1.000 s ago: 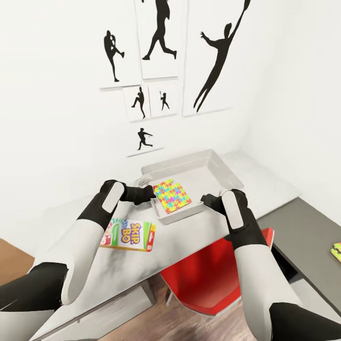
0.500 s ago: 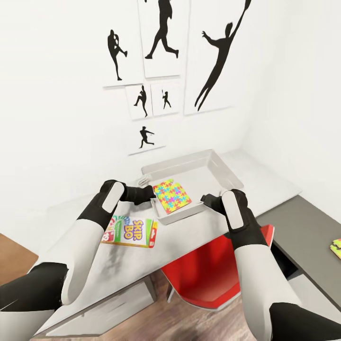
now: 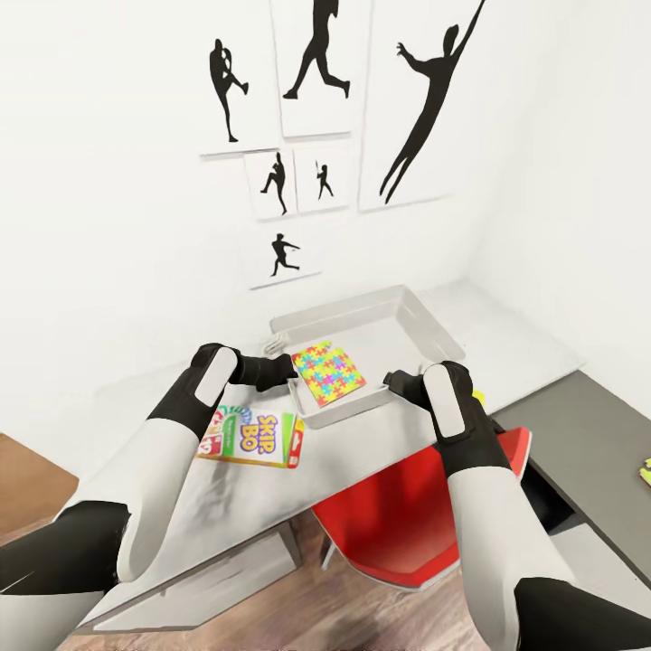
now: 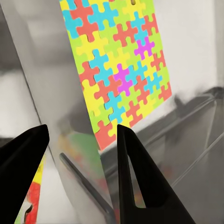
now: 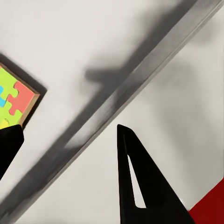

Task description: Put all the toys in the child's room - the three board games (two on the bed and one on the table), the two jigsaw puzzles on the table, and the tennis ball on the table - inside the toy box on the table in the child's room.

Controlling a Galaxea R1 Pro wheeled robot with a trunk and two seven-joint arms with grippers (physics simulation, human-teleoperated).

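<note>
Presently straddling toy box (image 3: 425, 327) rim, both grippers open.
Jigsaw puzzle (image 4: 119, 70) just beyond left gripper (image 4: 81, 140) fingertips; right gripper (image 5: 65, 135) alongside.

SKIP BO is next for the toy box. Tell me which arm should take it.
Left, probably. The SKIP BO box lies on the table just under the left arm, with the open left gripper at the toy box rim nearby. The right gripper sits across the tub's near corner, farther off.

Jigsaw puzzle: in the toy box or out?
In. The jigsaw puzzle lies flat on the floor of the toy box, within its near rim.
</note>
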